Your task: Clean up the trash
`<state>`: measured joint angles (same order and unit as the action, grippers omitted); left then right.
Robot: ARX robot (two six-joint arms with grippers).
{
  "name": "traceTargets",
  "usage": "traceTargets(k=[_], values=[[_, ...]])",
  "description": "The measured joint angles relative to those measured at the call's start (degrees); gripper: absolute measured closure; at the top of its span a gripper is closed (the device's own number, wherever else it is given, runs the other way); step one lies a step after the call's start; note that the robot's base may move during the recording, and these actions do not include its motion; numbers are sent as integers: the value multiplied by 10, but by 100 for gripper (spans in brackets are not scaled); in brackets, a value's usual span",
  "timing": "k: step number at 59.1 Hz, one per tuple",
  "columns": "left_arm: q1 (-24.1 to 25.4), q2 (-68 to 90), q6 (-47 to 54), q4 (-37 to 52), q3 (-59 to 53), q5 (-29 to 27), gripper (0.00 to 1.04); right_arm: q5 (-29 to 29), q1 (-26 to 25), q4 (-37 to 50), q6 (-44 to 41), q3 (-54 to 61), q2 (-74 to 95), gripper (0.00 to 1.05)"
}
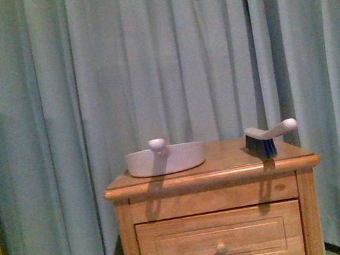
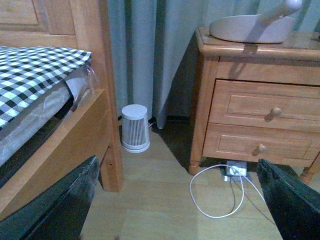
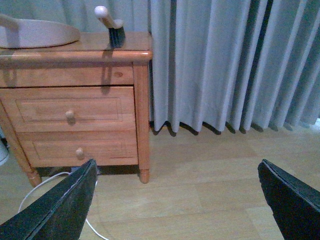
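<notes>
Trash, i.e. the crumpled white tissue wad: I find it in none of my three views, so I cannot tell where it lies.

Left pincer [image 2: 176,165]: both dark fingers [image 2: 60,205] sit at the frame edges, spread wide with nothing between them. It hangs low over the pale wooden floor [image 2: 160,210]. Right pincer [image 3: 176,164]: likewise wide apart and empty, over the floor near the curtain's hem.

Ahead of me stands a light-wood surface [image 1: 210,176] with two knobbed drawers beneath. Toward its left sits a pale lilac plastic dustpan [image 1: 165,159], handle raised. Toward its right, well apart from the dustpan, is a hand brush with pale handle and dark bristles [image 1: 268,136], bristles down. A grey-blue pleated curtain [image 1: 146,60] hangs behind.

On the floor stands a small white slatted cylindrical appliance [image 2: 135,128], between the surface and a wooden bed frame [image 2: 95,60] carrying black-and-white checked bedding [image 2: 30,70]. A white cable [image 2: 218,216] loops on the floor at the surface's foot.
</notes>
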<state>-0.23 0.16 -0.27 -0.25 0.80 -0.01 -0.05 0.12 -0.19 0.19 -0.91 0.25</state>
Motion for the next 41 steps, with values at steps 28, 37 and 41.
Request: traceTargets(k=[28, 37, 41], values=[[0, 0, 0, 0, 0, 0, 8, 0, 0, 0, 0, 0, 0, 7], [0, 0, 0, 0, 0, 0, 8, 0, 0, 0, 0, 0, 0, 7], [0, 0, 0, 0, 0, 0, 8, 0, 0, 0, 0, 0, 0, 7]])
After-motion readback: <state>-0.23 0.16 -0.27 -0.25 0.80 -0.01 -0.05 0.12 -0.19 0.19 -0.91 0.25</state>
